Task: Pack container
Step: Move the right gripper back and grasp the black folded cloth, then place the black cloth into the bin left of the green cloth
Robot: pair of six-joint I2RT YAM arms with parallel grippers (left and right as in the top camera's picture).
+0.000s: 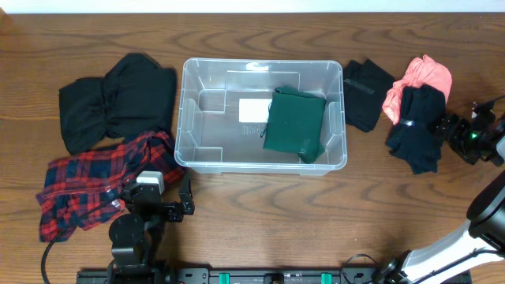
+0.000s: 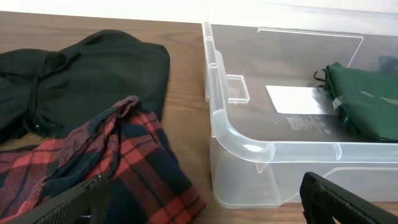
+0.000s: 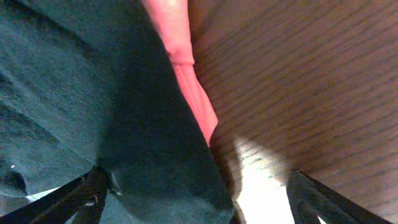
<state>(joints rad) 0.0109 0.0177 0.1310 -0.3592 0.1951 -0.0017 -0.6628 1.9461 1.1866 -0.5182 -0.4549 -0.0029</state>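
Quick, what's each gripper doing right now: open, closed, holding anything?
Left gripper: jaws open, holding nothing.
Right gripper: jaws open over the dark garment, not clamped on it.

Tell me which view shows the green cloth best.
Overhead: the green cloth lies whole inside the container. The left wrist view crops it at the frame edge; the right wrist view misses it.

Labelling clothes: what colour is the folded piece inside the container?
The folded piece is dark green; the overhead view shows it best.
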